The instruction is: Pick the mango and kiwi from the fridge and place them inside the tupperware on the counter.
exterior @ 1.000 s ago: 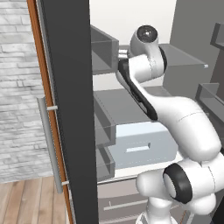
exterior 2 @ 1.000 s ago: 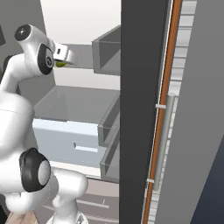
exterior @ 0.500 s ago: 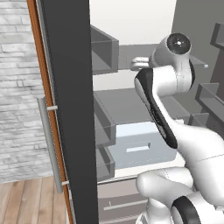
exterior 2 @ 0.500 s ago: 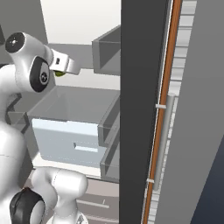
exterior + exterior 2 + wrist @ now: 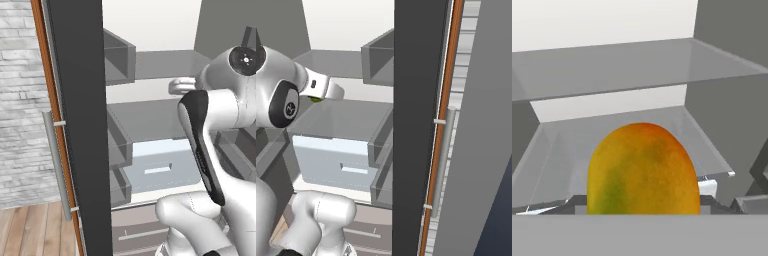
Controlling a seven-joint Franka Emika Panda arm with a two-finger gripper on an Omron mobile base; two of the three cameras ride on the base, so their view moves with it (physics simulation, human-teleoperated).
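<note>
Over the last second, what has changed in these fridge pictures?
The white arm has swung across the open dark-grey fridge, drawing the gripper back from the shelves with the orange-yellow mango clamped in its jaws. The fridge doors, grey shelves and pale drawer stayed put.

So the mango [image 5: 643, 170] sits right up front in the hand view, between the fingertips, in front of the fridge [image 5: 150, 120] interior and not resting on any shelf. Behind it a shelf [image 5: 627, 135] runs back to the rear wall, with another shelf [image 5: 622, 65] above. From the base, the drawer [image 5: 160, 167] sits below those shelves, door bins [image 5: 378, 57] along the open door [image 5: 418, 125] edge.
</note>
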